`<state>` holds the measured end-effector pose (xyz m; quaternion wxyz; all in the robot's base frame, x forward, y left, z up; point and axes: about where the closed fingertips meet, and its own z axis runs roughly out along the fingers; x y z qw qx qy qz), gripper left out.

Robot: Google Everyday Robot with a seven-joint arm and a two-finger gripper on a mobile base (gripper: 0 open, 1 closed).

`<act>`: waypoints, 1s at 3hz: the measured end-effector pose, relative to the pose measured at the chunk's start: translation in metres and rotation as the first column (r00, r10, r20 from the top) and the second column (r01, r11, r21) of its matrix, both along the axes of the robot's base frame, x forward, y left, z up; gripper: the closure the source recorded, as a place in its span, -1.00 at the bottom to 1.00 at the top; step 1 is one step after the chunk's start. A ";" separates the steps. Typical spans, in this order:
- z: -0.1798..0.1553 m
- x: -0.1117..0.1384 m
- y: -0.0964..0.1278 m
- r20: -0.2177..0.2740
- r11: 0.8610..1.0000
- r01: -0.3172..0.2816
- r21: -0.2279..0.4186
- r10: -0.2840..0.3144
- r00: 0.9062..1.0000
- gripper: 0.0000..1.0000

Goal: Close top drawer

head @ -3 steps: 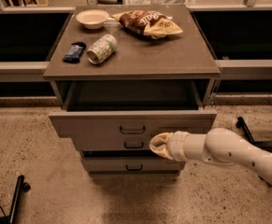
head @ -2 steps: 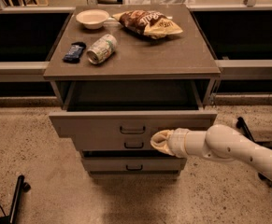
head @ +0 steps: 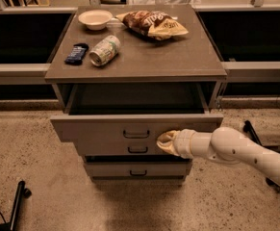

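The top drawer (head: pixel 96 127) of the grey cabinet stands pulled out, its inside dark, with a small dark bar handle (head: pixel 136 134) centred on its plain front. Two narrower drawers sit below it, the middle one (head: pixel 115 149) and the bottom one (head: pixel 110 169). My gripper (head: pixel 165 142), on the end of a white arm coming in from the right, is at the top drawer's front, just right of and slightly below the handle, near the lower edge of the front.
On the cabinet top (head: pixel 178 61) lie a white bowl (head: pixel 95 19), a chip bag (head: pixel 151 24), a can on its side (head: pixel 104 50) and a dark bar (head: pixel 76 53). A black stand leg (head: pixel 17 203) is on the floor at lower left. Dark shelving runs behind.
My gripper has shifted slightly right along the drawer fronts. The top drawer stays pulled out about the same amount.
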<state>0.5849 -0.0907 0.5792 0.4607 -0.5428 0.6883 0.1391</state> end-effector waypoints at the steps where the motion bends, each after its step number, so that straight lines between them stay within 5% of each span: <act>1: -0.001 0.002 0.000 0.002 1.000 0.002 -0.002 -0.002 1.000 -0.26; 3: -0.003 0.003 0.000 0.001 1.000 0.002 -0.005 -0.002 1.000 -1.00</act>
